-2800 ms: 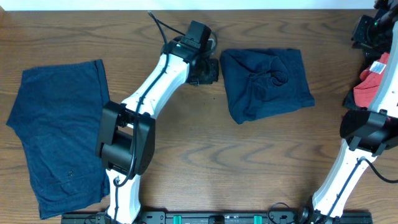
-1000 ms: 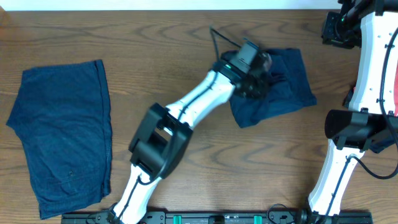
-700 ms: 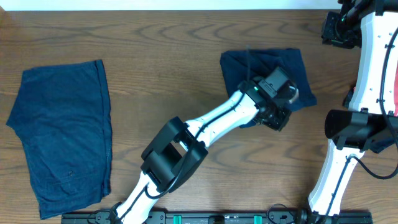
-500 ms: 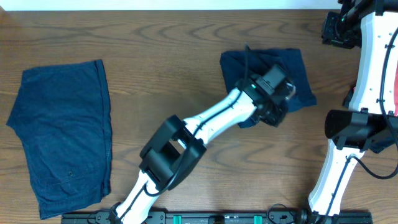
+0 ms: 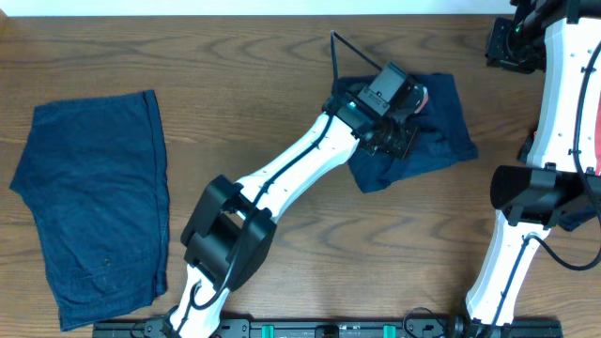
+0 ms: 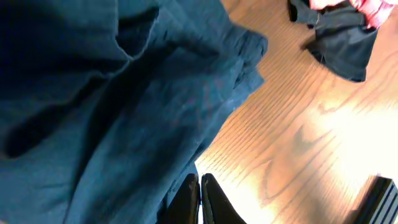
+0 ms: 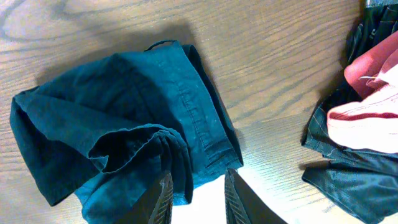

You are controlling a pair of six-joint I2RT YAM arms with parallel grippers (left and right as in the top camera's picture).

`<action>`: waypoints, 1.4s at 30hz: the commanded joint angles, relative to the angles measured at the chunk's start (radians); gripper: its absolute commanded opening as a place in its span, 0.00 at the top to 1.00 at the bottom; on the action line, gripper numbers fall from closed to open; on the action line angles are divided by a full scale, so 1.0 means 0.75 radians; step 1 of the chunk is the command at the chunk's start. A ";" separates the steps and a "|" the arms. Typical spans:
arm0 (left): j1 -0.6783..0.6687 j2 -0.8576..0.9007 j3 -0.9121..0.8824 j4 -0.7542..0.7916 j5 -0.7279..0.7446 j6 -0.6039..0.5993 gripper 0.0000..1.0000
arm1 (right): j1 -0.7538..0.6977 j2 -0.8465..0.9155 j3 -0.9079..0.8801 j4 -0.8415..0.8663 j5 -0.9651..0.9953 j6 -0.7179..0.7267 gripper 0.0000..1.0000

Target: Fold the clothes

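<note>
Two navy clothes lie on the wooden table. One is spread flat (image 5: 94, 207) at the left. The other is a folded, rumpled bundle (image 5: 441, 131) at the upper right, also seen in the left wrist view (image 6: 112, 106) and the right wrist view (image 7: 124, 137). My left gripper (image 5: 399, 141) hangs over the bundle's left part. Its fingertips (image 6: 200, 199) are pressed together with nothing between them, right at the cloth's edge. My right gripper (image 7: 196, 199) stands open and empty, looking down on the bundle from the far right corner.
A pile of dark and red-pink garments (image 7: 367, 118) lies right of the bundle, at the table's right edge (image 5: 595, 122); it also shows in the left wrist view (image 6: 339, 37). The left arm (image 5: 282, 178) stretches diagonally across the table's middle.
My left gripper swept out to the bundle's near right part, then drew back toward its left part, and its jaws opened and shut again. The right arm has shifted left toward the bundle.
</note>
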 commanded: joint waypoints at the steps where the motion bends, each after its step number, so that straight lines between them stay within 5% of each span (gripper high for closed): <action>1: 0.015 -0.005 0.022 -0.002 -0.046 0.008 0.94 | 0.000 -0.016 0.015 -0.004 0.005 0.006 0.73; 20: 0.080 0.203 0.020 0.031 -0.139 0.009 0.93 | 0.000 -0.016 0.015 -0.005 -0.008 0.006 0.75; 30: 0.181 0.236 0.020 0.336 -0.340 0.013 0.86 | 0.017 -0.016 0.015 -0.005 -0.008 0.006 0.72; 42: 0.286 0.236 0.021 0.566 -0.343 0.018 0.83 | 0.070 -0.016 0.015 -0.005 -0.008 0.005 0.61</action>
